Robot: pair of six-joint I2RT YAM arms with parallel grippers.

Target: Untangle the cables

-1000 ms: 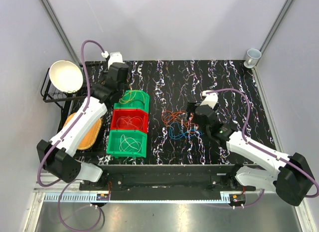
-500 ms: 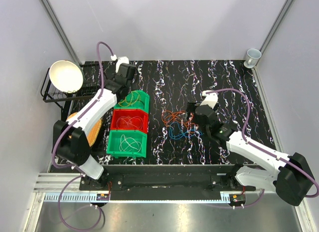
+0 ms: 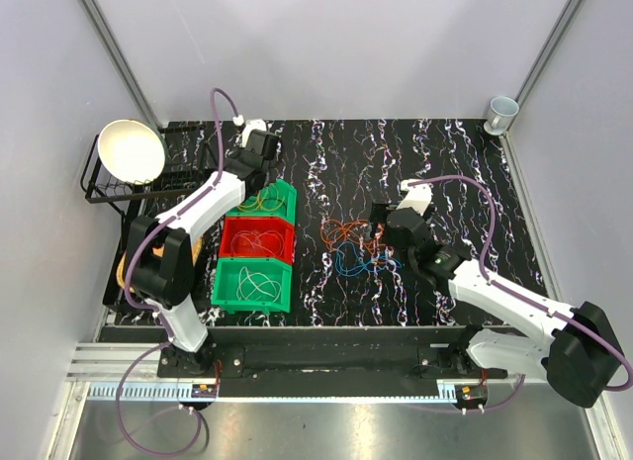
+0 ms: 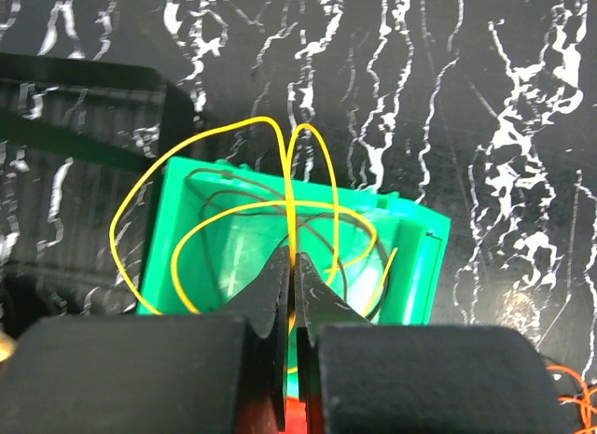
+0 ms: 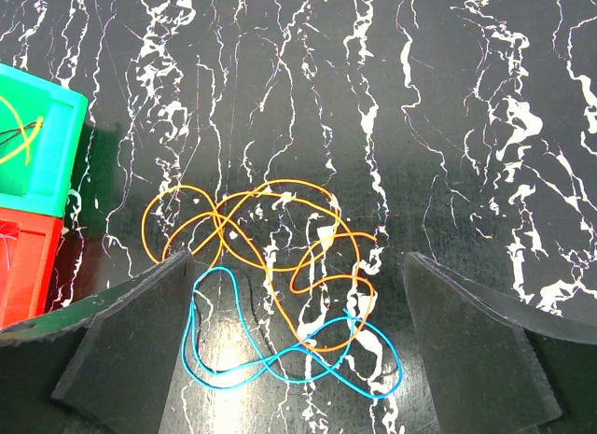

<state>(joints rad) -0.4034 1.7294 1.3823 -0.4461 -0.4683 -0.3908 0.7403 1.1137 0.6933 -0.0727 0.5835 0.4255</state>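
An orange cable (image 5: 244,203) and a blue cable (image 5: 207,376) lie tangled together on the black marbled table. In the top view this tangle (image 3: 348,244) sits mid-table. My right gripper (image 5: 297,259) hovers open over it, one finger on each side and nothing between them. My left gripper (image 4: 294,259) is shut on a yellow cable (image 4: 289,173), whose loops stand up out of the far green bin (image 4: 420,257). A dark cable lies in that bin too. From above, the left gripper (image 3: 255,178) is at the far edge of that bin (image 3: 286,195).
A red bin (image 3: 259,240) and a near green bin (image 3: 251,285) with coiled cables stand in a row with the far one. Left of them lies an orange basket (image 3: 186,267). A white bowl (image 3: 131,150) rests on a black rack. A cup (image 3: 501,111) stands far right.
The left arm has moved down and slightly right, lowering its gripper at the far green bin. The right arm and the tangle have not moved.
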